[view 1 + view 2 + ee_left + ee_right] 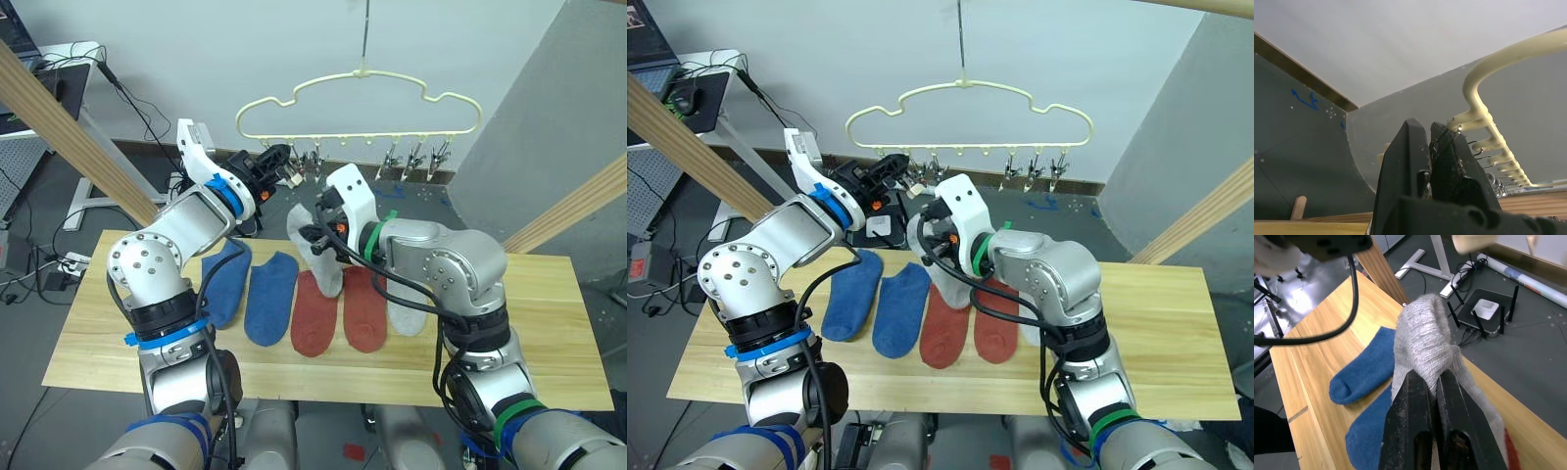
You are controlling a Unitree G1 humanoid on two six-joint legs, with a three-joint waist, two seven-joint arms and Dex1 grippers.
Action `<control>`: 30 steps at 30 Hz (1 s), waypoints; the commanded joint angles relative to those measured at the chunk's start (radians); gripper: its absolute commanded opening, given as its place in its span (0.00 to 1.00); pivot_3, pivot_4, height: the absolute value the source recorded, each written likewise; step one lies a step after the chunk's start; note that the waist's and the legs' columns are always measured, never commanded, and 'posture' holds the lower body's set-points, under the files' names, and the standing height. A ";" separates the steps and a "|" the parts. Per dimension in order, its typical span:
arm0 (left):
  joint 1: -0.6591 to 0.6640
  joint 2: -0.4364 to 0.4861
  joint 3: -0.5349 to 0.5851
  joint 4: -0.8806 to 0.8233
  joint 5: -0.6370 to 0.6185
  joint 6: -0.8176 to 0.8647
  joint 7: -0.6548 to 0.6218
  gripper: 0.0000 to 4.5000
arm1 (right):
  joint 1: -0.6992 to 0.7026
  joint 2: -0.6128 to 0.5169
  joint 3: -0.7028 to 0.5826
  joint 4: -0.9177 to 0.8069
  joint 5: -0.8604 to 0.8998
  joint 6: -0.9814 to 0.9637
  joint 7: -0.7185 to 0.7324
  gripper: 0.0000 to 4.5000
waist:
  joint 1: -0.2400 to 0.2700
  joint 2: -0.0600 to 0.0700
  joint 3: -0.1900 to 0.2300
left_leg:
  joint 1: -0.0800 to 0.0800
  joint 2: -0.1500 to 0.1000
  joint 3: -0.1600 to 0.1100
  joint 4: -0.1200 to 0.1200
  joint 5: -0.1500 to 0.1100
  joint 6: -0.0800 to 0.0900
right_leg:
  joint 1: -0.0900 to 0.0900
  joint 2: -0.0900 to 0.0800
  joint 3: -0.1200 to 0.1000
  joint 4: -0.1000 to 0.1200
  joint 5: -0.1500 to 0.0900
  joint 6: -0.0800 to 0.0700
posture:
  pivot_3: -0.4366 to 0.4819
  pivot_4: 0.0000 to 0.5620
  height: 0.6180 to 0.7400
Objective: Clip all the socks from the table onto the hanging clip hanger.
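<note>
The pale-yellow clip hanger point(359, 102) hangs above the table's far edge with a row of metal clips point(414, 157) under it. My left gripper point(273, 164) is raised to the hanger's left end, shut on a clip point(1444, 141). Just below, my right gripper point(319, 236) is shut on a light grey sock point(1422, 335), held up over the table point(549, 333). Flat on the wood lie two blue socks point(227, 284) point(271, 297), two rust-red socks point(315, 313) point(364, 308) and another grey sock point(407, 315), partly hidden by my right arm.
Slanted wooden poles rise at the left point(69, 127) and right point(578, 201) of the table. Behind on the left stands a white desk point(83, 59) with cables. A router point(1484, 311) and cords lie on the floor beyond the far edge.
</note>
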 commanded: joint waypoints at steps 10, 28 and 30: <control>0.020 0.024 -0.011 -0.011 -0.042 -0.007 0.019 0.02 | -0.066 0.010 0.007 0.061 0.001 -0.090 0.010 0.01 | 0.000 0.000 0.000 | 0.000 0.000 0.000 0.000 0.000 0.000 | 0.000 0.000 0.000 0.000 0.002 -0.003 | 0.52 0.64 1.00; 0.034 0.043 -0.024 -0.015 -0.063 -0.016 0.020 0.02 | -0.104 0.021 -0.004 0.150 -0.014 -0.145 -0.006 0.01 | 0.001 0.000 0.000 | 0.000 0.000 0.000 0.000 0.000 0.000 | 0.000 0.000 0.000 0.001 0.002 -0.003 | 0.54 0.61 1.00; 0.036 0.046 -0.026 -0.015 -0.066 -0.018 0.020 0.02 | -0.106 0.022 -0.007 0.163 -0.019 -0.147 -0.013 0.01 | 0.001 0.000 0.000 | 0.000 0.000 0.000 0.000 0.000 0.000 | 0.000 0.000 0.000 0.001 0.002 -0.003 | 0.54 0.61 1.00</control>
